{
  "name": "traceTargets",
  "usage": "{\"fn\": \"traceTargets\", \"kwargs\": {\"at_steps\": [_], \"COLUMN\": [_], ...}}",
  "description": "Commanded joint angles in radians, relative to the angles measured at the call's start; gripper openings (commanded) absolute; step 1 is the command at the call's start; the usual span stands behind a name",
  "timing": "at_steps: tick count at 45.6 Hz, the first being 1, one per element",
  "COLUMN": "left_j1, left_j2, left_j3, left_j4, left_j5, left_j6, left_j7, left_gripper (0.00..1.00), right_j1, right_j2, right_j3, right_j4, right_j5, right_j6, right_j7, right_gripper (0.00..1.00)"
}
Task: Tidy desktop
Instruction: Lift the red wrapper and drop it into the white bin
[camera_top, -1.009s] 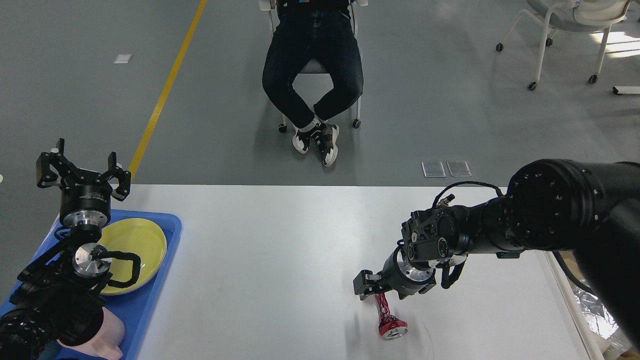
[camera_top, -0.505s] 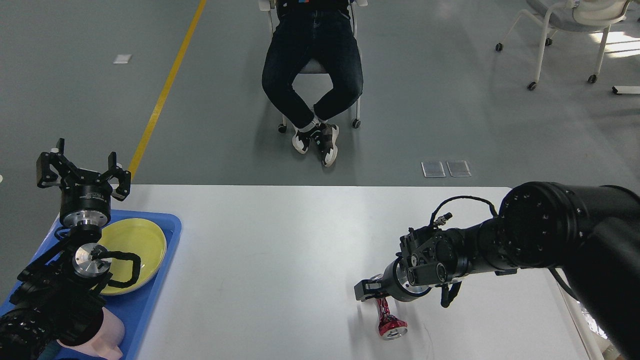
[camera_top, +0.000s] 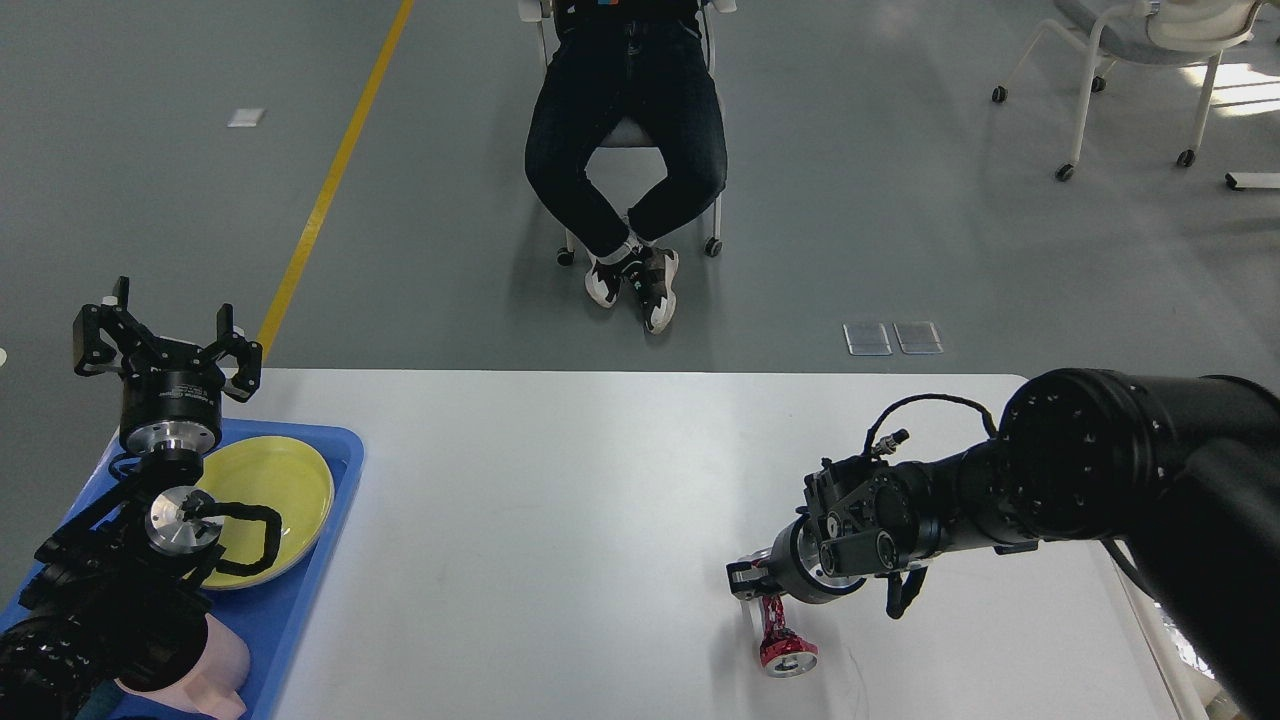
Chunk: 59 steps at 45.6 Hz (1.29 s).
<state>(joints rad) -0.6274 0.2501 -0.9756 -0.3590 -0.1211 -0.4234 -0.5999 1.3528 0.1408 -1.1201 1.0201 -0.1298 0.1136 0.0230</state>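
right gripper clamped on crushed red metal can lying on white desktop | left gripper spread wide, holding nothing, above blue plastic tray

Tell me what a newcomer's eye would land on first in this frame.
Probably the crushed red can near the front right of the white desktop, with the right gripper down at its upper end. Next, the blue tray at the left edge, holding a yellow plate, with the left gripper raised open above it. A seated person faces the table.
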Motion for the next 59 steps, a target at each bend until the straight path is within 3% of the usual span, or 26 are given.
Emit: {"fn": "traceTargets", "kwargs": {"at_steps": [1, 6, 15, 21, 23, 30, 38, 46, 59], "left_j1": [0.000, 0.000, 0.000, 0.000, 0.000, 0.000, 0.000, 0.000, 0.000], "left_j2": [0.000, 0.000, 0.000, 0.000, 0.000, 0.000, 0.000, 0.000, 0.000], "left_j3": [0.000, 0.000, 0.000, 0.000, 0.000, 0.000, 0.000, 0.000, 0.000], "left_j4": [0.000, 0.000, 0.000, 0.000, 0.000, 0.000, 0.000, 0.000, 0.000], "left_j5": [0.000, 0.000, 0.000, 0.000, 0.000, 0.000, 0.000, 0.000, 0.000], "left_j6": [0.000, 0.000, 0.000, 0.000, 0.000, 0.000, 0.000, 0.000, 0.000], "left_j7": [-0.001, 0.000, 0.000, 0.000, 0.000, 0.000, 0.000, 0.000, 0.000], "left_gripper": [0.97, 0.97, 0.97, 0.97, 0.97, 0.97, 0.97, 0.97, 0.97], "right_j1": [0.017, 0.063, 0.281, 0.449, 0.529, 0.703, 0.816, 0.781, 0.307], "right_j2": [-0.006, -0.039, -0.208, -0.352, -0.429, -0.573, -0.690, -0.718, -0.805], "right_j3": [-0.001, 0.014, 0.085, 0.143, 0.172, 0.218, 0.250, 0.217, 0.203], "right_j4": [0.006, 0.023, 0.142, 0.190, 0.189, 0.183, 0.179, 0.111, -0.426], "right_j5": [0.002, 0.004, 0.004, 0.004, 0.004, 0.004, 0.004, 0.001, 0.022], "right_j6": [0.012, 0.032, 0.149, 0.270, 0.361, 0.534, 0.647, 0.629, 0.549], "right_j7": [0.000, 0.003, 0.012, 0.014, 0.014, 0.014, 0.014, 0.005, 0.005], "right_gripper": [0.00, 0.00, 0.00, 0.00, 0.00, 0.00, 0.00, 0.00, 0.00]}}
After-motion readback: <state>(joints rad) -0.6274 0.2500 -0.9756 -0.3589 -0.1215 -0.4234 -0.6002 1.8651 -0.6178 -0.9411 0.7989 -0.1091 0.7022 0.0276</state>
